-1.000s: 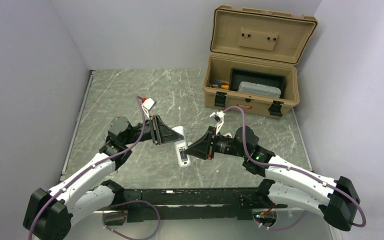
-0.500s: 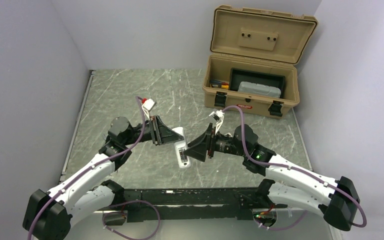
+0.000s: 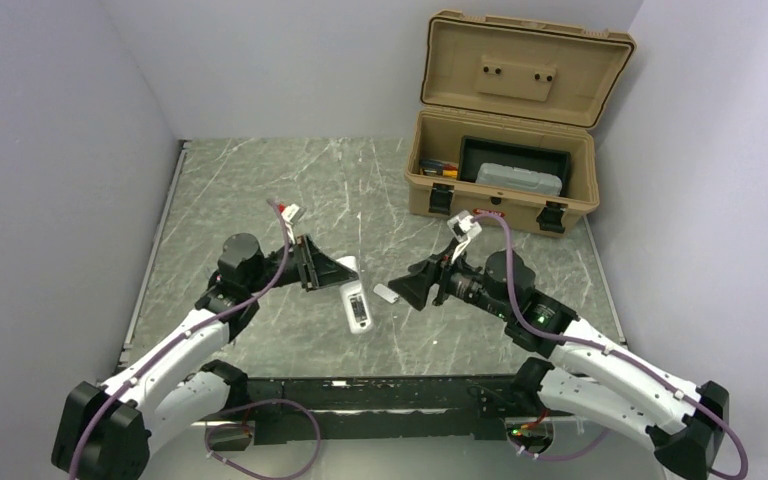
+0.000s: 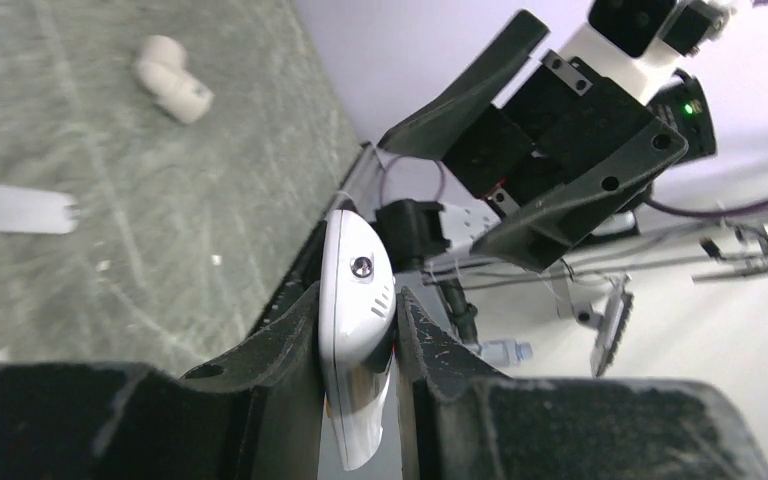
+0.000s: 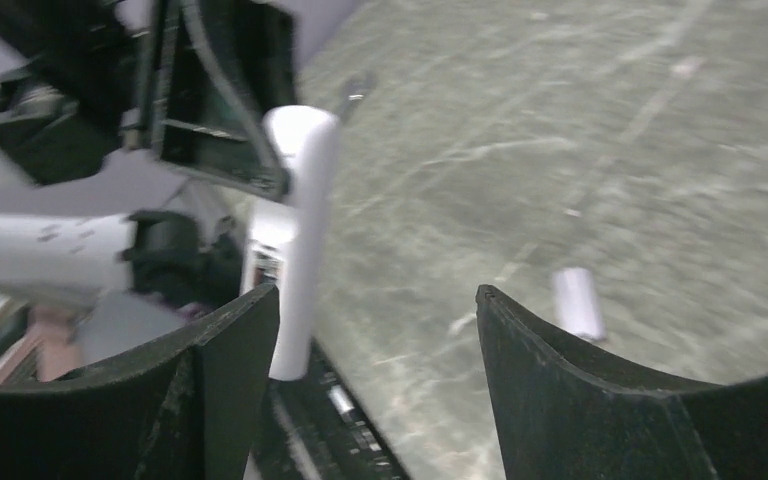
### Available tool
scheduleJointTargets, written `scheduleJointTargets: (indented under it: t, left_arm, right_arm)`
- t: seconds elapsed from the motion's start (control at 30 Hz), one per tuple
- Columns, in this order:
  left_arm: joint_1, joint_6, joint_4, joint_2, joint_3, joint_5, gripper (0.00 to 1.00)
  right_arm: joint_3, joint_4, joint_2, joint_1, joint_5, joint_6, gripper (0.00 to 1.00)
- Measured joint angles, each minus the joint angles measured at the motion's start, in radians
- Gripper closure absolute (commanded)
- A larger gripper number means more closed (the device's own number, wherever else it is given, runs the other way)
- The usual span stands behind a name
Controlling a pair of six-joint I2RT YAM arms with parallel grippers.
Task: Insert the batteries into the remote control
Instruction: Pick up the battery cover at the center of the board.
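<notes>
Above the table [image 3: 260, 190], the left gripper [image 3: 344, 271] clamps the remote control [image 3: 357, 305], facing the wide-spread right gripper [image 3: 403, 290].

Plain pale walls [image 3: 290, 60] enclose a grey marbled table [image 3: 250, 180]; an open tan case [image 3: 505, 190] stands at its far right.

You'll find the remote [image 3: 357, 306] at frame centre in the top view, its upper end between the fingers of the left gripper [image 3: 344, 273]. Just right of it a small piece [image 3: 386, 294] lies on the table [image 3: 250, 190], seemingly just clear of the right gripper [image 3: 406, 292] beyond. The case [image 3: 505, 195] stands at upper right.
</notes>
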Motion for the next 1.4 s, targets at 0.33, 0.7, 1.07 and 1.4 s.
scheduleJointTargets:
  t: [0.33,0.7,1.07,1.4]
  left_arm:
    - [0.197,0.117,-0.159,-0.017,-0.061,0.034,1.00]
    - [0.365,0.185,-0.227,-0.033,-0.069,0.121,1.00]
    - [0.388,0.192,-0.213,-0.032,-0.100,0.177,1.00]
    - [0.404,0.064,-0.072,-0.010,-0.154,0.220,1.00]
  right_arm:
    - [-0.060,-0.114,0.172,-0.085,0.113,-0.117,0.32]
    - [-0.056,-0.016,0.489,-0.079,-0.017,-0.433,0.36]
    - [0.015,0.082,0.713,-0.065,-0.051,-0.620,0.38]
    - [0.049,0.098,0.772,-0.056,0.011,-0.663,0.37]
